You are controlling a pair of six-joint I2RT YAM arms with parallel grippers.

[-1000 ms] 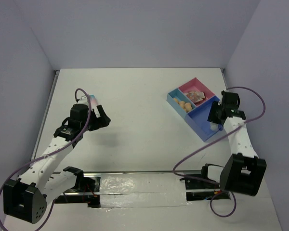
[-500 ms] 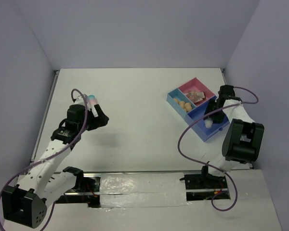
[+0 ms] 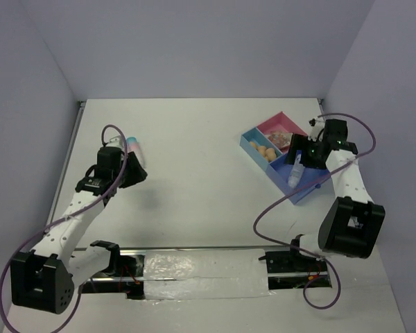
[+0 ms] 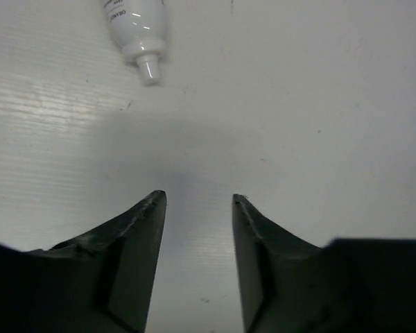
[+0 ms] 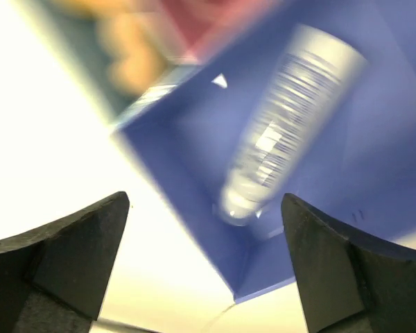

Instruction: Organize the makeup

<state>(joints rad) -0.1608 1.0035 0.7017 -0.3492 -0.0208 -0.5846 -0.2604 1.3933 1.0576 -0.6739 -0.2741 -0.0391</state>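
Over the table (image 3: 208, 173), our open left pincer (image 4: 197, 201) sits short of the pink-white tube (image 3: 134, 146); closing early could knock it away. Our right pincer (image 5: 204, 201) is open above the white tube (image 5: 291, 118) in the tray (image 5: 170, 163).

White barcoded tube (image 5: 291, 118), blue-pink tray (image 5: 187, 146), peach sponges (image 3: 265, 150)

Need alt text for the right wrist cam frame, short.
A white tube with printed lines lies loose in the blue compartment of a divided tray, seen blurred from above. The right claw hangs open over it, holding nothing. Peach sponges show as a blur in the next compartment, upper left.
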